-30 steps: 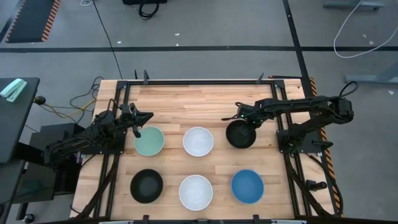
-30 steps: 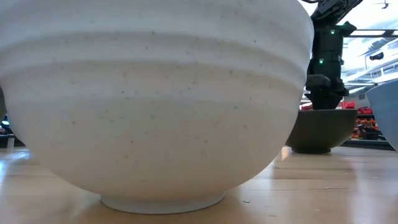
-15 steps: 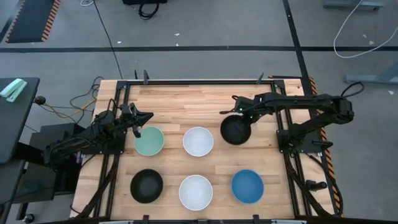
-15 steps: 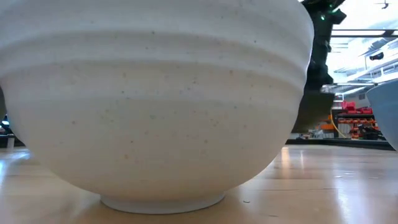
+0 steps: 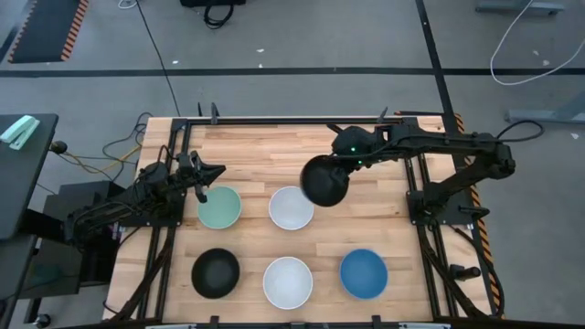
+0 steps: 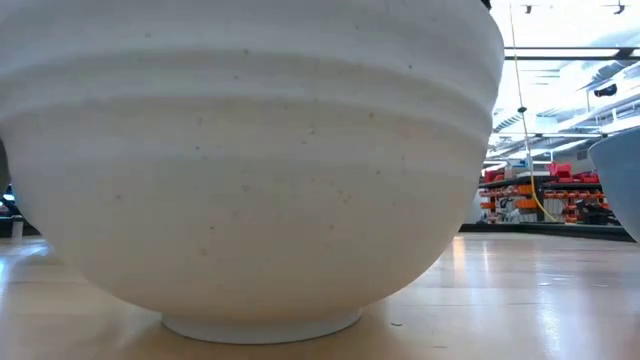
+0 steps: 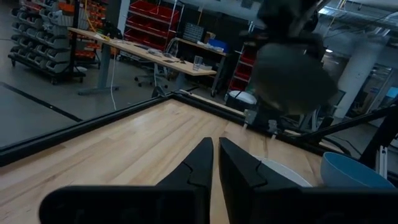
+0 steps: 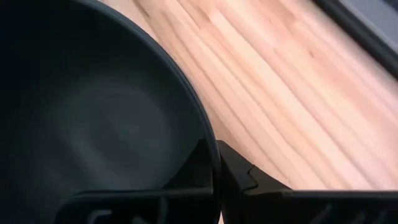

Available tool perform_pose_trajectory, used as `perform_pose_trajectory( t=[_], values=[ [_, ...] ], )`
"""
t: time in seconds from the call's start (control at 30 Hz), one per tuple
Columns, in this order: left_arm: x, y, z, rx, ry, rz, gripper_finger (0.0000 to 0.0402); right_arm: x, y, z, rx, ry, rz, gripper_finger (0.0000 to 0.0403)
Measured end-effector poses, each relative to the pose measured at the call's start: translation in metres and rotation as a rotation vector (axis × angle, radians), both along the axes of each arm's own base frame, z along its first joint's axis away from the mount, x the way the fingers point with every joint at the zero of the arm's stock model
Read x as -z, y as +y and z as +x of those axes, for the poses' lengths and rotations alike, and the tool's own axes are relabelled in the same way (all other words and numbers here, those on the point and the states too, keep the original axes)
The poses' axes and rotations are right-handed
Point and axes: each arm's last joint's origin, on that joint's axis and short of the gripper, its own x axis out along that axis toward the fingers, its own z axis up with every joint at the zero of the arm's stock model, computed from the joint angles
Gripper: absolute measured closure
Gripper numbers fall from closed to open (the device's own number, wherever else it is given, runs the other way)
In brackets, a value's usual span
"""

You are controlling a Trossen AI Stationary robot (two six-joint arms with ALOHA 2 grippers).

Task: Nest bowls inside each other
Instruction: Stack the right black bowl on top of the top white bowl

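Note:
Six bowls show in the high view. The mint green bowl (image 5: 219, 207), a white bowl (image 5: 291, 207), a black bowl (image 5: 216, 272), a second white bowl (image 5: 288, 281) and the blue bowl (image 5: 364, 273) stand on their bases on the table. My right gripper (image 5: 342, 164) is shut on the other black bowl (image 5: 324, 181), which is in the air beside the far white bowl. My left gripper (image 5: 203, 179) is shut and empty, at the far left rim of the mint green bowl. The near white bowl (image 6: 250, 160) fills the low view. My right gripper pinches the black bowl's rim (image 8: 208, 146) on its far right side, one finger inside the bowl (image 8: 193, 168) and one outside (image 8: 245, 174). The bowl is lifted clear of the table and extends from the fingers toward the table's left; it overlaps the far white bowl's right rim in the high view.
A dark metal frame (image 5: 274, 120) borders the wooden table. The left wrist view shows the lifted black bowl (image 7: 292, 62), a white bowl's rim (image 7: 280, 171) and the blue bowl (image 7: 348, 171). Bare wood lies along the far edge and at the far right.
My right gripper has lifted the black bowl off the table's far right part and carried it up and leftward toward the far white bowl, keeping its hold on the rim. In the low view the bowl has risen out of sight.

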Motion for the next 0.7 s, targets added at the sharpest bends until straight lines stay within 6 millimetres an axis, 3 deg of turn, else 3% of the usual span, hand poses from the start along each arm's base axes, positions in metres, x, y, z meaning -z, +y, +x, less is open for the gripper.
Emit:
perform_pose_trajectory(
  t=[0.23, 0.7],
  values=[
    [0.000, 0.000, 0.000, 0.000, -0.002, 0.001, 0.0371, -0.008, 0.003, 0.010, -0.064, 0.002, -0.042, 0.0398],
    [0.000, 0.000, 0.000, 0.000, -0.006, -0.006, 0.0370, 0.025, 0.001, 0.028, -0.092, 0.188, -0.021, 0.0398]
  ],
)
